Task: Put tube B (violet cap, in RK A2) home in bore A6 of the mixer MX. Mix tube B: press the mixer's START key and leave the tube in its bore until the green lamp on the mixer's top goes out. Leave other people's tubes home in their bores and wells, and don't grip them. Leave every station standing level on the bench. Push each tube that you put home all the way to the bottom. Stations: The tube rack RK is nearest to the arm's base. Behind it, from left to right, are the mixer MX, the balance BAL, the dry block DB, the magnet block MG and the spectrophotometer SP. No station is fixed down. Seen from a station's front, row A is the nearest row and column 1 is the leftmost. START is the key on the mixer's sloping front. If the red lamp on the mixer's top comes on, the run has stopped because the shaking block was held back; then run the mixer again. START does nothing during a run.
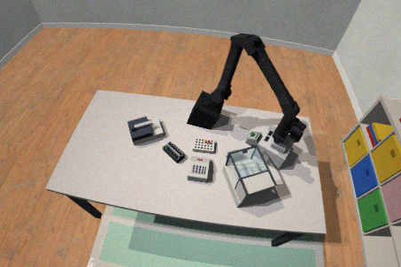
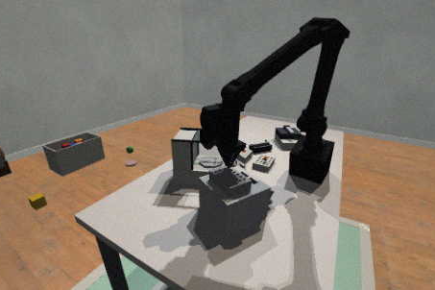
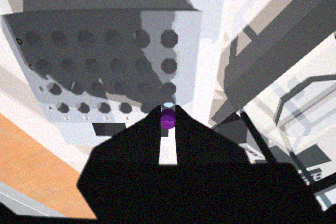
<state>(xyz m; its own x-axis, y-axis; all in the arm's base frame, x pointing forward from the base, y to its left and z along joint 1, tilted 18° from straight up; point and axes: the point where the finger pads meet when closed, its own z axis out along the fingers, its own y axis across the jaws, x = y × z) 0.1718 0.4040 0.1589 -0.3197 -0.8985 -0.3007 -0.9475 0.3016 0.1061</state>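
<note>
My gripper [image 3: 168, 111] is shut on tube B [image 3: 167, 119], whose violet cap shows between the fingertips in the wrist view. The tube hangs straight down over the mixer MX [image 3: 110, 65], a grey block with a grid of dark bores on its top. The tube's pale lower end sits at the right end of the nearest row of bores. I cannot tell whether it has entered a bore. In the exterior view the gripper [image 2: 227, 155] hovers just above the mixer's dark shaking block [image 2: 230, 180]. In the top view the gripper [image 1: 280, 141] is over the mixer [image 1: 274, 152].
The glass-walled balance [image 1: 251, 177] stands close beside the mixer and also shows in the wrist view [image 3: 300, 110]. A small grey box with a green spot [image 1: 254, 137] lies beside the mixer. The white rack [image 1: 204, 145], a dry block [image 1: 199, 169], a black strip block [image 1: 173, 151] and the spectrophotometer [image 1: 145, 129] lie farther along.
</note>
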